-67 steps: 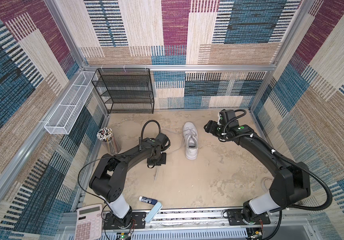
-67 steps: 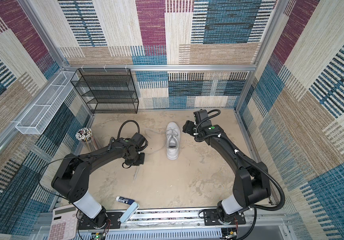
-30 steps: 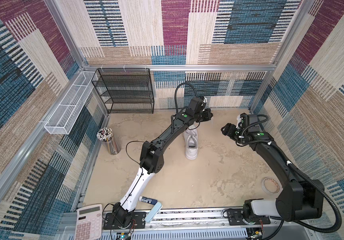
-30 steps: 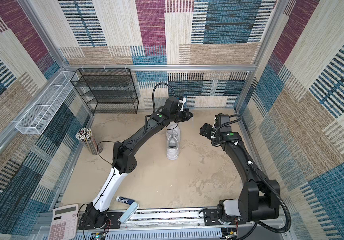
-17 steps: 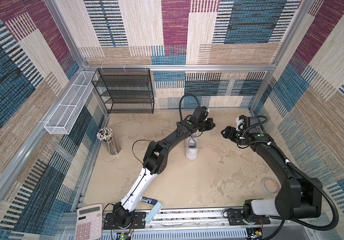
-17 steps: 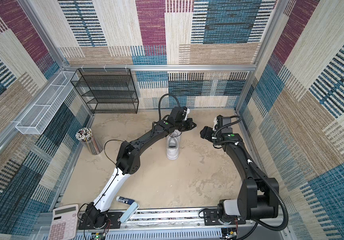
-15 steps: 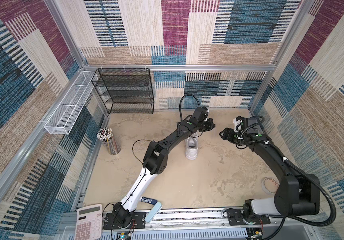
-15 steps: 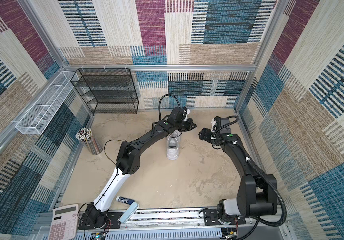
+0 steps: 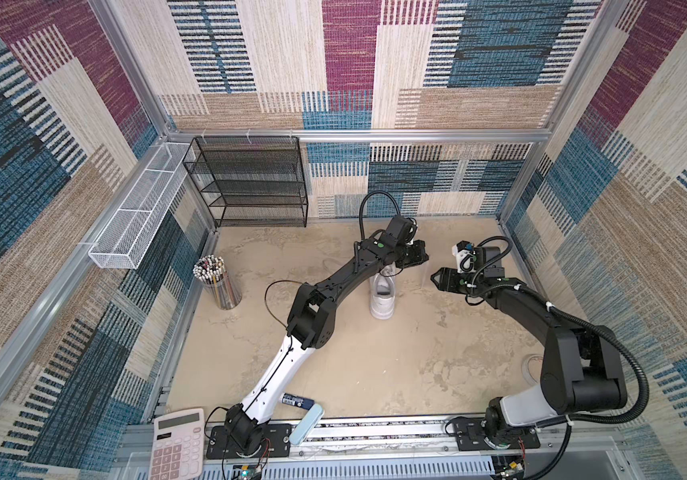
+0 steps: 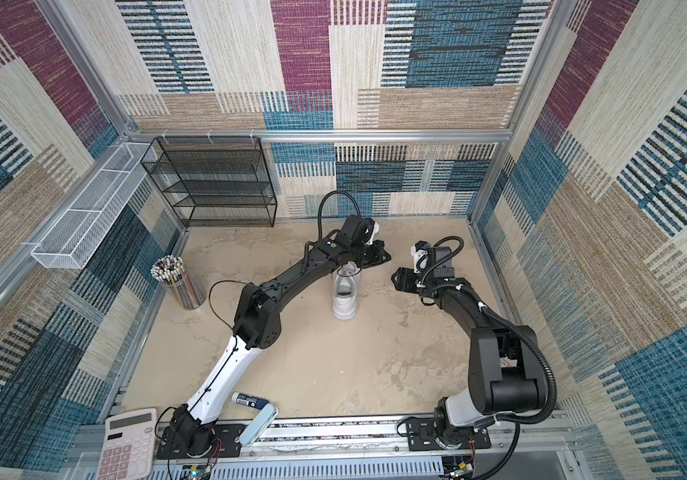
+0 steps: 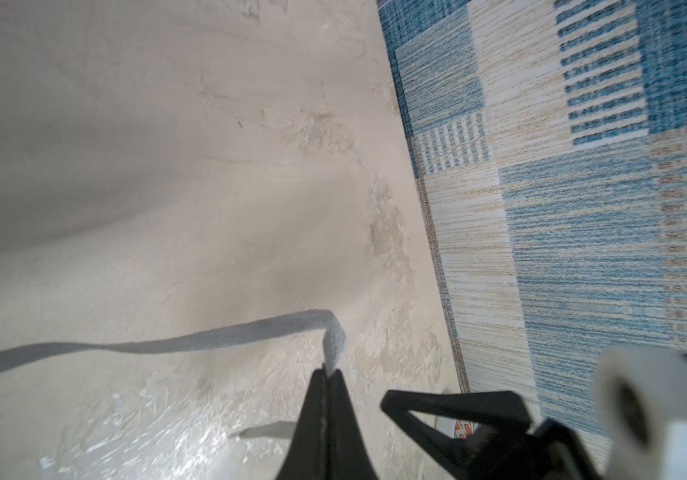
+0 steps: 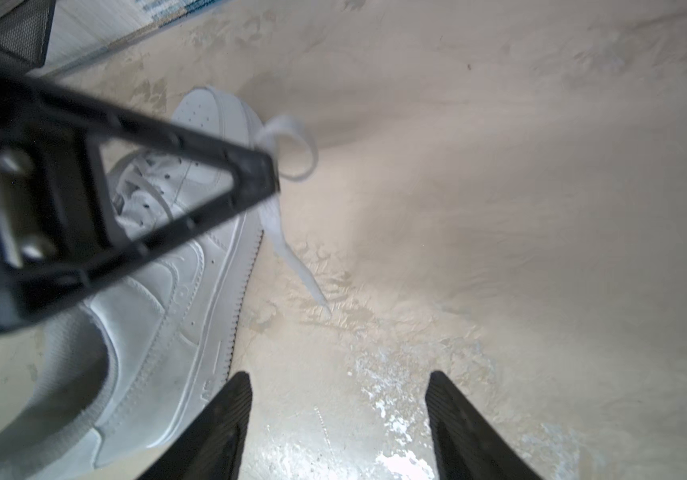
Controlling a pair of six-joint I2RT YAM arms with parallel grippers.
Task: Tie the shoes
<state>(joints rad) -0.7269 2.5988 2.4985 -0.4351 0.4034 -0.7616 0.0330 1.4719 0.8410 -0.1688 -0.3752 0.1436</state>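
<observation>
Left end effector (image 11: 329,376) is clamped shut on the white lace (image 11: 208,338). The left wrist view shows this pinch, with the lace running away taut above the desk (image 11: 167,166). The right end effector (image 12: 337,378) gapes open with nothing between its fingers, hovering just beside the shoe (image 12: 158,299). Its wrist view alone shows the shoe's side, a small loop of lace at the other arm's black tip, and a loose end trailing on the desk. In both top views the lace is too thin to follow. They show the shoe sitting mid-desk toward the back wall, partly under the left arm. They also show a clear cup (image 9: 223,291) full of pencils (image 9: 208,266) near the left wall, under a white wire basket (image 9: 133,224).
</observation>
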